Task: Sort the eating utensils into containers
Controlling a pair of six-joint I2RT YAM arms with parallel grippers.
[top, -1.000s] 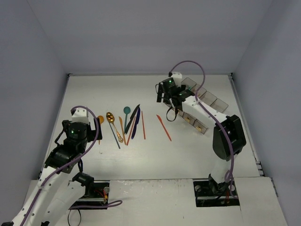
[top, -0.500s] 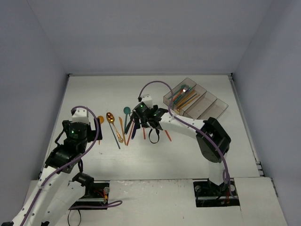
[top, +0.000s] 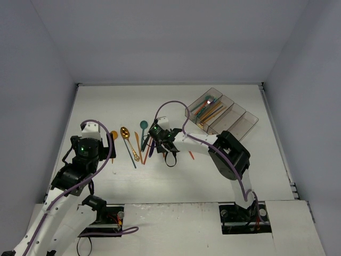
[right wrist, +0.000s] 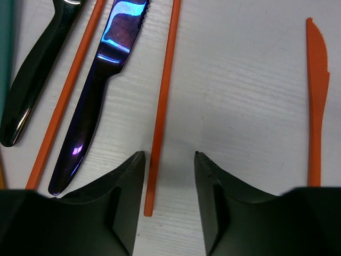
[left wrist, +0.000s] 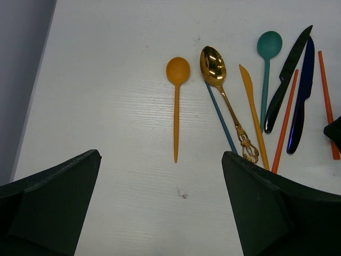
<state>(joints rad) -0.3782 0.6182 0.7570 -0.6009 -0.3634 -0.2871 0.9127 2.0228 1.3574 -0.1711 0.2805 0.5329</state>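
Loose eating utensils lie in a row mid-table. The left wrist view shows an orange spoon [left wrist: 177, 72], a gold spoon [left wrist: 213, 61], a teal spoon [left wrist: 269, 45] and a black knife [left wrist: 290, 69]. My right gripper [right wrist: 169, 154] [top: 161, 143] is down at the table, its jaws straddling the near end of a thin orange handle [right wrist: 160, 96]. There is a gap on both sides, and the handle runs close to the left finger. Beside it lie a navy knife [right wrist: 106, 69] and an orange knife [right wrist: 317, 80]. My left gripper [left wrist: 161, 154] hangs wide open over bare table below the orange spoon. The containers [top: 234, 118] stand at the back right.
The two left bins [top: 208, 109] hold several utensils. Another orange handle [right wrist: 66, 90] and the black knife [right wrist: 37, 74] lie close to the left of my right fingers. Grey walls enclose the table on three sides.
My right arm has swung from the containers over to the utensil row and come down. Its jaws have narrowed around the orange handle. The left arm has not moved.
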